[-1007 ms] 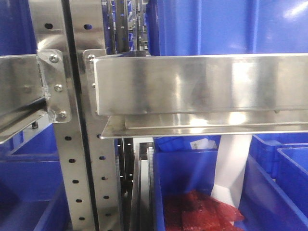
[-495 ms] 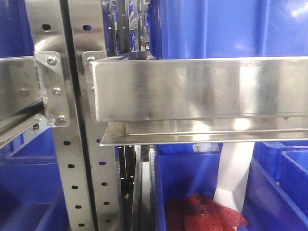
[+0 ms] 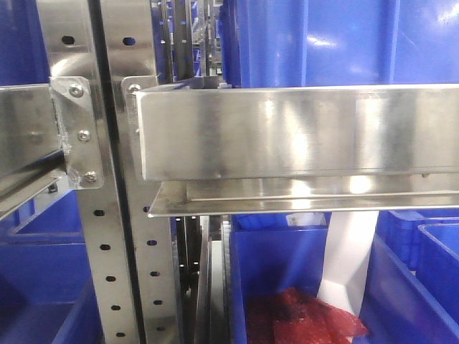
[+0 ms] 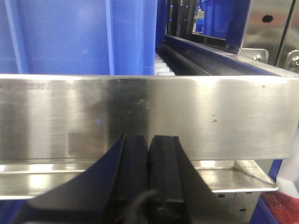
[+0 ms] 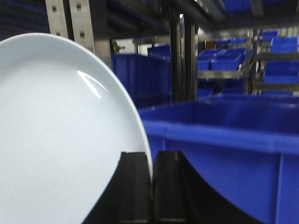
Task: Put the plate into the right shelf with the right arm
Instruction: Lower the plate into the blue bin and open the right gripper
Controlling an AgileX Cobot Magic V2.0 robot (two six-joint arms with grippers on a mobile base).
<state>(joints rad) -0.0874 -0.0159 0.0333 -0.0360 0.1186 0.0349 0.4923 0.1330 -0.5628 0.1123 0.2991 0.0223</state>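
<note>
— Facing the rack from the front, what is biggest?

— A steel beam [image 3: 301,132] runs across the view, fixed to a perforated post [image 3: 107,215] on the left. Below it sits a blue bin [image 3: 272,265] holding red packets [image 3: 301,319].

— Where is the plate?

— The white plate [image 5: 56,140] fills the left of the right wrist view. The right gripper [image 5: 152,182] clamps its rim, and a blue tub [image 5: 224,140] lies to the right.

— And the left gripper?

— The left gripper [image 4: 149,168] is pressed closed on nothing, close before a steel rail [image 4: 187,116].
</note>
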